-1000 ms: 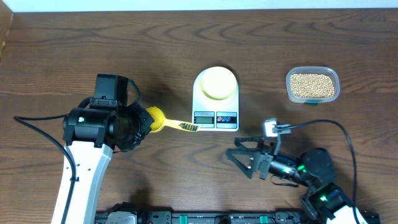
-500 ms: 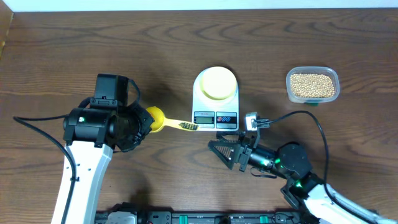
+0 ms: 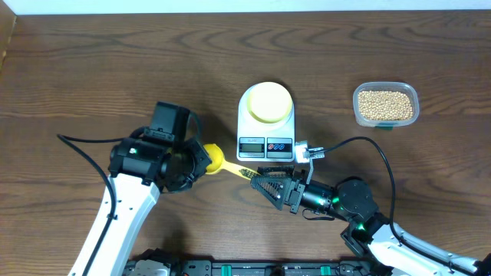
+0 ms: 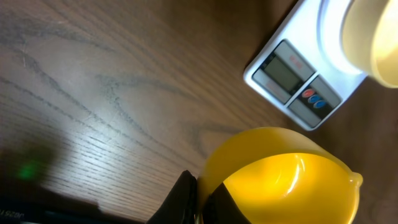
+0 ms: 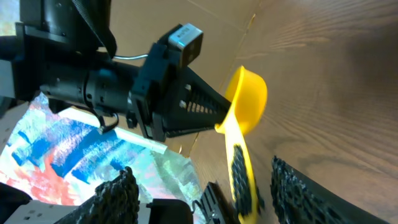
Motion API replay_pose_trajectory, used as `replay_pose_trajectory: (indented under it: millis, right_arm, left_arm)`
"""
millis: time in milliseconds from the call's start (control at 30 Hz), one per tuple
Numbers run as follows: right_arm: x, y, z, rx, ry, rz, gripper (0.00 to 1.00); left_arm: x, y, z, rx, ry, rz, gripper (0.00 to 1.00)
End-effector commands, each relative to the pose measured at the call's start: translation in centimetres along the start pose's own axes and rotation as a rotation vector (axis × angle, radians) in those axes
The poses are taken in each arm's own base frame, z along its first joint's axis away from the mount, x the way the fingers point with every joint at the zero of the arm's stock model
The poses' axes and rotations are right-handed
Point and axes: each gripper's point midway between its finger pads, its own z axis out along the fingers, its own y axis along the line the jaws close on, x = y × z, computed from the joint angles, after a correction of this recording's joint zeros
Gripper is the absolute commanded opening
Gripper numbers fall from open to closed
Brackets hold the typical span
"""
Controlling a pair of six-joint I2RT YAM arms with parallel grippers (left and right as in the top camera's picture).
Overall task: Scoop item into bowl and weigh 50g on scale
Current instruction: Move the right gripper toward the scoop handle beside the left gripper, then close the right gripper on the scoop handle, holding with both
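Two grippers met at our yellow scoop (image 3: 226, 165): left gripper (image 3: 201, 160) clamped on its cup (image 3: 214, 158), presenting the handle (image 3: 247, 174) to the right gripper (image 3: 259, 176), jaws parted astride it; we saw beans (image 3: 385, 105) in the tub (image 3: 386, 87), bowl (image 3: 269, 102) on scale (image 3: 266, 146).

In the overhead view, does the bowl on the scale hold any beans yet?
No, the bowl on the scale shows a plain pale yellow inside; the beans in view sit in the clear tub.
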Motion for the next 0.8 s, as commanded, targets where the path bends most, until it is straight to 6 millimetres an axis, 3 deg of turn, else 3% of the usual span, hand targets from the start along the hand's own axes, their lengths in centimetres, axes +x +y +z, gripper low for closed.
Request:
replay_pose_trajectory:
  millis: [0,333,600,767]
  right_arm:
    - [-0.5,0.3,0.3,-0.002,-0.020,0.009,0.65]
    - [-0.2,-0.2,0.3,0.017,-0.008,0.067,0.50]
    - [0.4,0.1,0.3,0.000,0.027,0.088,0.34]
    - [0.6,0.2,0.3,-0.004,0.035,0.104,0.30]
  left_arm:
    - [0.0,-0.1,0.1,-0.004,-0.013,0.000,0.07]
    - [1.4,-2.6,0.4,0.046,-0.022,0.073,0.07]
    - [2.4,-3.2,0.6,0.029,-0.044,0.144,0.08]
    - [2.4,-3.2,0.6,0.031,-0.043,0.118,0.07]
